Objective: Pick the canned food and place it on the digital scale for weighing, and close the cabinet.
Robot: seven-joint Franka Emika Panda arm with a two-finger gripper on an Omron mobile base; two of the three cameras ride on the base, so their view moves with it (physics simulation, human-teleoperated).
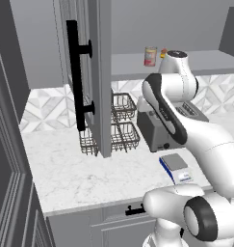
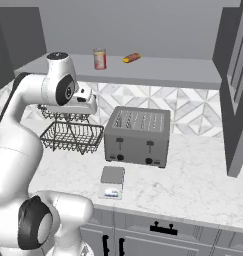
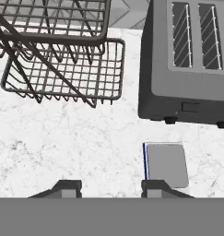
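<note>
Marble counter [image 3: 62, 147] lying under open, empty gripper [image 3: 109, 188]; scale [image 3: 166, 163] partly hiding behind one fingertip; can [image 2: 99, 59] sitting in open cabinet [image 2: 158, 70] above.

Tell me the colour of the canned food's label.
Red, with a pale band, on the canned food; clearest in the right base view.

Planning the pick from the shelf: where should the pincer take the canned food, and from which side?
Grip the canned food across its round wall at mid-height, coming in level from the open front of the cabinet. It stands upright on the shelf, and the small orange item lies apart to one side.
</note>
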